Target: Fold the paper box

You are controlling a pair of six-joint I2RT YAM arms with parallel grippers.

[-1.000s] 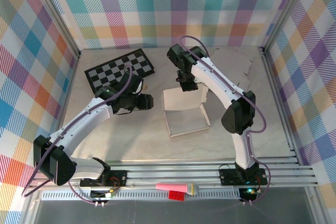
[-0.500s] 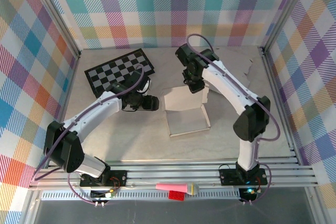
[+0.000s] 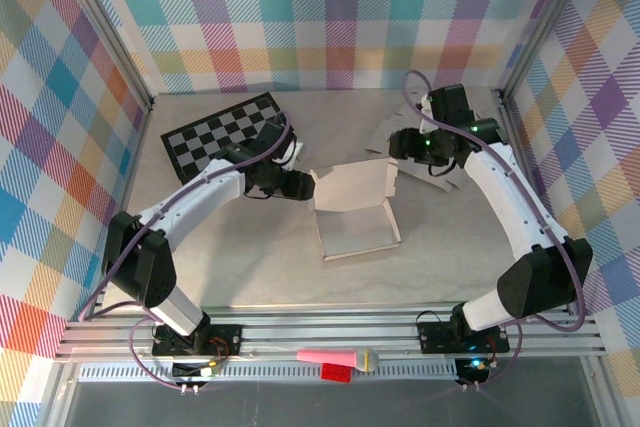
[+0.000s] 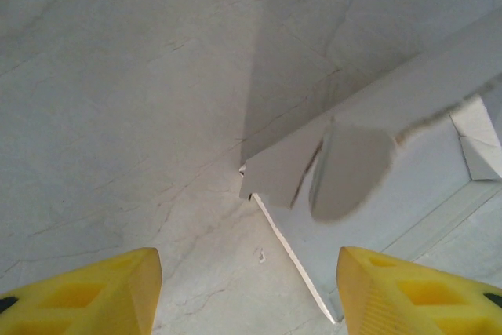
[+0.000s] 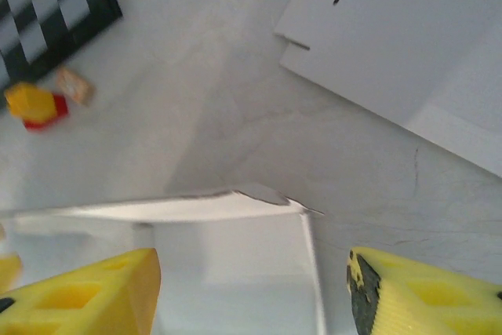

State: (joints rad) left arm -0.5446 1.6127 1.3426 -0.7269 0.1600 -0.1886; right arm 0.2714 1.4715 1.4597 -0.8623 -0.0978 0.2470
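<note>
Left claw sits right at the paper box's back-left corner; right claw hovers just beyond its raised rear flap, checkerboard lying back-left.

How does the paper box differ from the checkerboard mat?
The paper box is plain white; the checkerboard mat has black and white squares. The paper box has its far wall raised; the checkerboard mat lies fully flat. The box sits mid-table, the mat at the back left. Both are rectangular and rest on the table.

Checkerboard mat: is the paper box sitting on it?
No, the paper box lies on the bare table, apart from the checkerboard mat.
</note>
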